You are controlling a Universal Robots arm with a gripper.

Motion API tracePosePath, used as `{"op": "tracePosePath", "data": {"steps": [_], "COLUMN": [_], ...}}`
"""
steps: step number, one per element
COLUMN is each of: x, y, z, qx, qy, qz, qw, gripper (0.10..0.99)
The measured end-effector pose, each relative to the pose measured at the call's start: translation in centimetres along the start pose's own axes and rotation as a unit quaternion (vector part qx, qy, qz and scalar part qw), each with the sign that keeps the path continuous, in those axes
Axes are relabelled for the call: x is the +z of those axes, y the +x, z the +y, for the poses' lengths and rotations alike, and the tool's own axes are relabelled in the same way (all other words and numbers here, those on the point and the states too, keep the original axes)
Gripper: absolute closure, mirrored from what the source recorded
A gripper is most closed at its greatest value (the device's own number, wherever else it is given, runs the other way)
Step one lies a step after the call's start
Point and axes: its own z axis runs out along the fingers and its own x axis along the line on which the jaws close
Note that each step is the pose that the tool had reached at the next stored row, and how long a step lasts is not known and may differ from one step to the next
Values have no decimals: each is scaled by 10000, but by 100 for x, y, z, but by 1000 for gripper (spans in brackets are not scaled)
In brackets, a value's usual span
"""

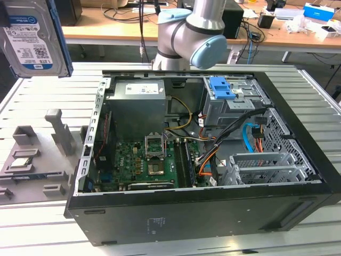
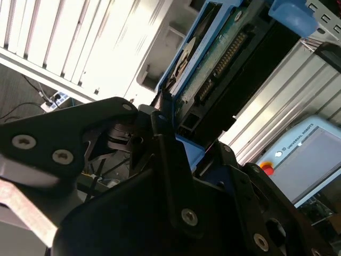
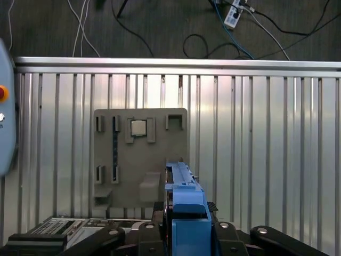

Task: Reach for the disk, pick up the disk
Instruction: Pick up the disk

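Pinching the disk (image 1: 33, 40) by its blue-framed edge in the end effector (image 3: 184, 210), well above the ribbed worktop (image 1: 32, 96), at the exterior view's upper left. Beneath, a grey holder (image 3: 170, 149) with a small chip (image 3: 138, 127); toward the exterior view's right, an open computer case (image 1: 213, 213).
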Motion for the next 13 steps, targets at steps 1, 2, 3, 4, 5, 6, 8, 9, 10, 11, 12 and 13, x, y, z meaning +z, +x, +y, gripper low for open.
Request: {"op": "tracePosePath", "data": {"steps": [1, 2, 3, 4, 5, 6, 8, 9, 10, 11, 12, 13], "x": [-1, -2, -3, -6, -7, -8, -11, -12, -14, -16, -18, -19], "y": [1, 1, 2, 3, 3, 4, 5, 6, 6, 7, 8, 8], "z": [-23, -56, -83, -132, -187, -210, -285, -311, -351, -429, -463, -490], "qx": [0, 0, -1, -1, -1, 0, 0, -1, -1, 0, 0, 0], "qy": [0, 0, 0, 0, 0, 0, 0, 0, -1, 0, 0, 0], "qz": [0, 0, 0, 1, 0, 0, 0, 0, 1, 0, 0, 0], "qw": [10000, 10000, 10000, 10000, 10000, 10000, 10000, 10000, 10000, 10000, 10000, 10000], "gripper": [718, 718, 718, 718, 718, 718, 718, 718, 718, 718, 718, 718]}}
